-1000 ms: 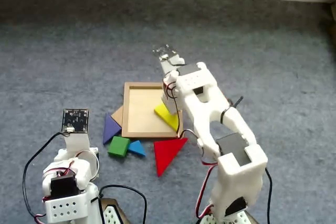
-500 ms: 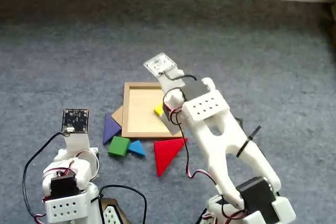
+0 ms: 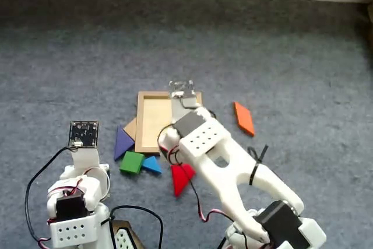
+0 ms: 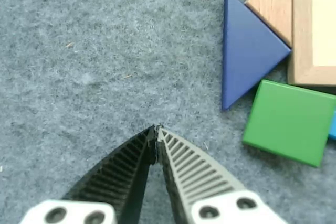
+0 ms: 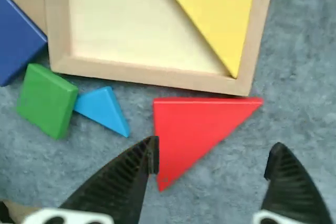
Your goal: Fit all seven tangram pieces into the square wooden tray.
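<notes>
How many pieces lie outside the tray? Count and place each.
6: orange parallelogram right of the tray; red triangle, light-blue triangle, green square along its near edge; dark-blue triangle and wooden triangle at its left.

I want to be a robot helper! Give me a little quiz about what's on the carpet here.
1. True or false: the left gripper has its fingers wide open.
2. What colour is the piece lying inside the tray? A) green B) yellow C) orange
3. Fill in: the piece seen between the open fingers of the right gripper is the ____ triangle.

Key: 1 false, they are shut. 2 B, the yellow triangle. 3 red, the red triangle.
</notes>
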### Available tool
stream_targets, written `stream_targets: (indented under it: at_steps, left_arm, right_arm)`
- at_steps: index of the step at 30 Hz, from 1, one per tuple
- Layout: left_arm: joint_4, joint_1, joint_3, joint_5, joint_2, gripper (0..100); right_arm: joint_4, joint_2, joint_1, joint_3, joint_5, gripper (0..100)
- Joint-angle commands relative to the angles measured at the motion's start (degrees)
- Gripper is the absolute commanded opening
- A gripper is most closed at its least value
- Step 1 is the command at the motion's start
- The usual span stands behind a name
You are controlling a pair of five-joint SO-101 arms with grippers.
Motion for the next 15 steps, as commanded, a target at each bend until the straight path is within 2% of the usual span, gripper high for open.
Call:
stream_targets:
  at_steps: [1,5,15]
  left_arm:
    - [0.3,-0.7,1.2,-0.1,-1.7,3]
    - [0.3,-0.7,1.2,-0.1,-1.7,3]
    - [0.3,-0.7,1.2,-0.1,-1.7,3]
  right_arm:
    - [-10.8,-2.4,-1.9,3.6,-5.0,32.5]
    - [-17.9,-2.4,-1.7,8.8,-5.7,32.5]
    - [-18.0,-2.1,-1.6,9.7,-14.3,32.7]
